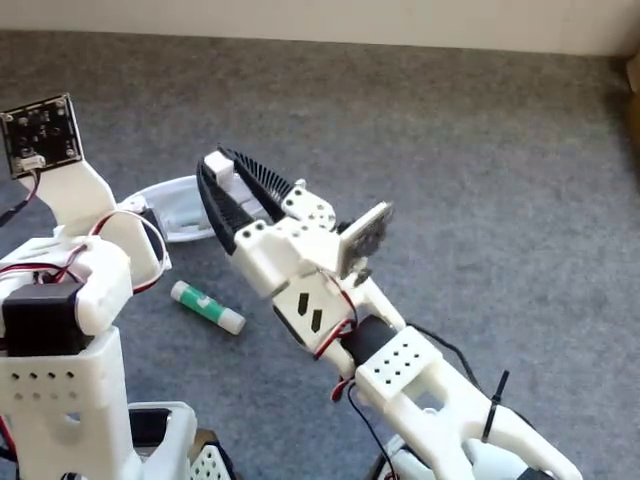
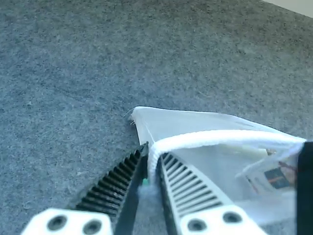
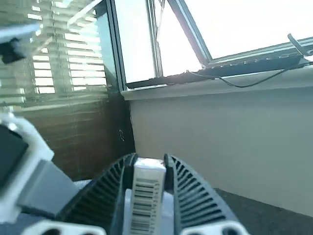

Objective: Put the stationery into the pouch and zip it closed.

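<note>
The right gripper (image 3: 148, 164) is clamping its ribbed black fingers on a small white box (image 3: 146, 191) printed with a barcode, lifted near the soft, translucent white pouch (image 1: 185, 205). The left gripper (image 2: 149, 154) is pinching the pouch's thick rim. A cylindrical green-and-white glue stick (image 1: 207, 307) is lying on the fuzzy grey carpet (image 1: 450, 130) just beside the pouch.

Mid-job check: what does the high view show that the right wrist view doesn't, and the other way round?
The high view adds the pouch on the grey carpet and a green-and-white glue stick lying loose near it. The right wrist view adds the barcode on the small white box and a window behind. Both share the right gripper shut on that box.
</note>
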### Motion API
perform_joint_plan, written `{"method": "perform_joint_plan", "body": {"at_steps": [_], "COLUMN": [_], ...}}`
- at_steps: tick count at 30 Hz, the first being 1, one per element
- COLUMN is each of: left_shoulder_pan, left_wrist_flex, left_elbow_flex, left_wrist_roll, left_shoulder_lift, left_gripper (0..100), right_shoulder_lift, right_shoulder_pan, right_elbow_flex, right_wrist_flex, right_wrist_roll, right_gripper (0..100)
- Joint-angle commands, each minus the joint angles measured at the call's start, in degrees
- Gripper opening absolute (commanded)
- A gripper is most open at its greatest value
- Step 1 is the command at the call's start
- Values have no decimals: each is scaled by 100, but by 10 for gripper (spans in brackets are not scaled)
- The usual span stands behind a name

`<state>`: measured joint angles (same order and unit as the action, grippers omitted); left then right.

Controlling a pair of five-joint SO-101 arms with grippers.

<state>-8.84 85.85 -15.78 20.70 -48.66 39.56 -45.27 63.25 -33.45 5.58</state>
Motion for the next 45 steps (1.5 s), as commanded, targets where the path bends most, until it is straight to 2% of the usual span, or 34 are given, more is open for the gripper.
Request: {"method": "perform_joint_plan", "body": {"at_steps": [1,7,11,18,29,36,45], "left_shoulder_pan": [48,48,40,40,40,22,-1007], "left_wrist_flex": [-79,-88,-88,-88,-88,-88,-132], "left_elbow_flex": [31,31,31,31,22,22,66], "left_wrist_roll": [53,53,53,53,53,44,-220], "left_shoulder_lift": [-84,-84,-84,-84,-84,-110,-356], "left_gripper": [11,11,11,11,11,11,11], "right_shoulder_lift": [48,48,48,813,2712,2949,2923], "right_shoulder_pan": [-163,-286,-277,-286,-251,330,585], "right_elbow_flex": [75,242,251,242,189,180,-154], "right_wrist_flex": [-163,-127,-40,919,3178,4154,5147], "right_wrist_roll": [-624,-949,-932,-923,-914,-914,-914], "right_gripper": [9,19,108,121,121,121,121]}}
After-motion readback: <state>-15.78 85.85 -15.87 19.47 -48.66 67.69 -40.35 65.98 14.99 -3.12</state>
